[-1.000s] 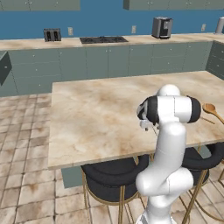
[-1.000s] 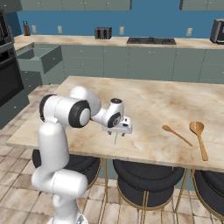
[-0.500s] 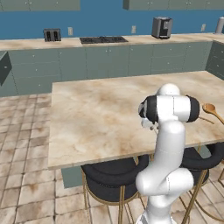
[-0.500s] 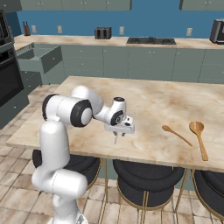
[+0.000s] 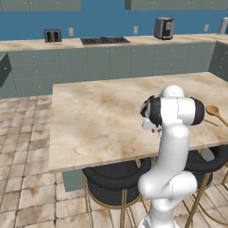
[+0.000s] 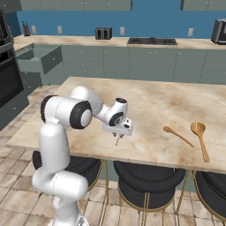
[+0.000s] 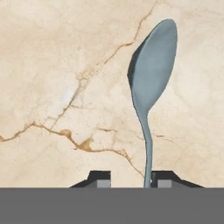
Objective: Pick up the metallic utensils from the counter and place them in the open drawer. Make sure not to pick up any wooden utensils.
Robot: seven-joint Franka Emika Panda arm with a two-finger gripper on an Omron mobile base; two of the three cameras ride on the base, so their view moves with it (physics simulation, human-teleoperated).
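The gripper (image 6: 117,136) hung just above the counter (image 6: 150,101), near its front edge. In the hand view a slim grey metal spoon (image 7: 152,83) stood up from between the two dark fingertips (image 7: 99,178), with its handle going down by the right one. It looked like the spoon was not yet held, and the fingers still looked apart. But the grey band cut off the tips, so I could not tell for sure how wide the gap was.

My guess is that the step in hand was closing the fingers on the metal spoon. The next move would be to lift it clear and take it to the open drawer (image 6: 42,59), which stuck out from the cabinets far off to the left. That is a long way, so the base may need to drive there.

The two wooden spoons (image 6: 199,137) lay on the counter well to the right and should be left alone.

In the right base view the spoon was only a tiny thin line under the hand. In the left base view the arm partly hid the gripper. I could not find the knife.
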